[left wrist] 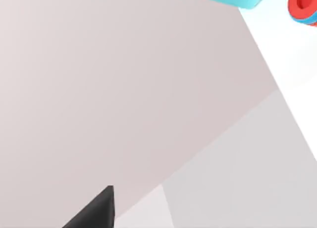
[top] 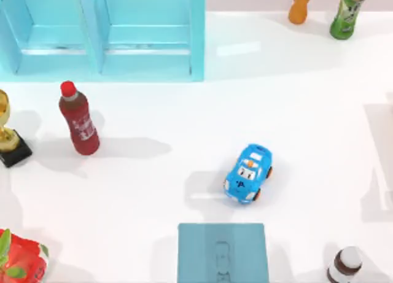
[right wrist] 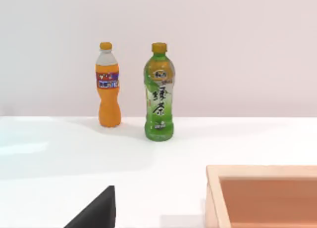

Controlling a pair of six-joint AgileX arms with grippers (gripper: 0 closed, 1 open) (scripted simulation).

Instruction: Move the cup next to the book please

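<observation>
Book [top: 222, 252] at near table edge — trophy cup [top: 8, 132] far left.

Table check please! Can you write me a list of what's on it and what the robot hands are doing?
surface: white table, flat.
job's things: teal book flat at the top view's bottom edge; gold trophy cup upright at the left edge, far from it.
clutter: blue toy car near the book; red bottle, orange bottle, green bottle, dark bottle, red packet, blue shelf unit, wooden box.
grippers: left hand and right hand each a dark tip in own wrist view.
cables: nothing seen.
surroundings: plain pale wall.
</observation>
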